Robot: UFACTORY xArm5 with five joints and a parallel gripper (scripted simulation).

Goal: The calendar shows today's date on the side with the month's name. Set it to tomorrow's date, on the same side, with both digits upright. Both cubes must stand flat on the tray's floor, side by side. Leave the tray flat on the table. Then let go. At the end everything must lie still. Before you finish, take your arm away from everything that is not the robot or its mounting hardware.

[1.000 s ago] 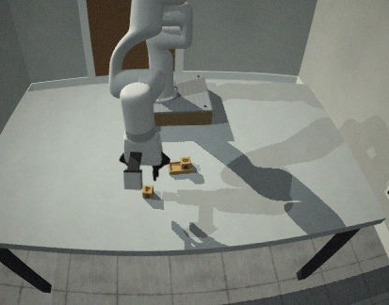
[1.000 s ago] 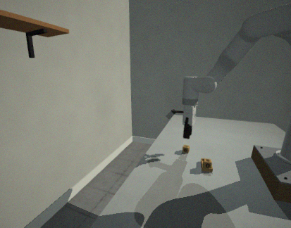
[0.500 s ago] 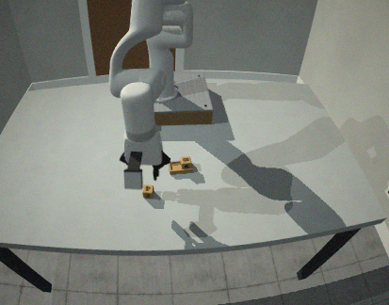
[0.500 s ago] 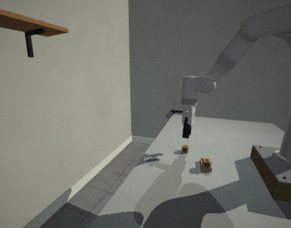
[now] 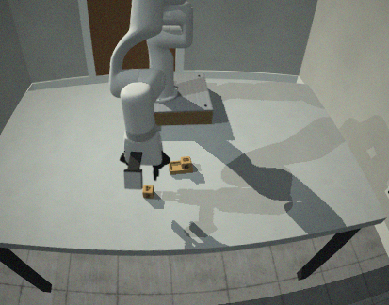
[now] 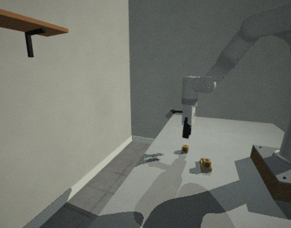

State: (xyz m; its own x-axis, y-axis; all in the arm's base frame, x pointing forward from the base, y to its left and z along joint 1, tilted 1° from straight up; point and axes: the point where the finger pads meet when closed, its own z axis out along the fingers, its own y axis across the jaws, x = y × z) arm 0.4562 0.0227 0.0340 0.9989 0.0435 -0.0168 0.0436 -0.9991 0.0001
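The tray [image 5: 177, 168] held one cube [image 5: 186, 161] — the other cube [image 5: 148, 190] sat on the surface [image 5: 61, 141] beside it, claw [image 5: 143, 175] half-open, empty.

Digits on loose cube [image 5: 148, 190] and on cube in tray [image 5: 181, 166] — too small to read in either view. Month name on tray illegible. Arm [image 5: 146, 61] cut off by top edge in top view, by right edge in exterior view. Finger gap of gripper [image 6: 186, 131] — hidden edge-on in exterior view.
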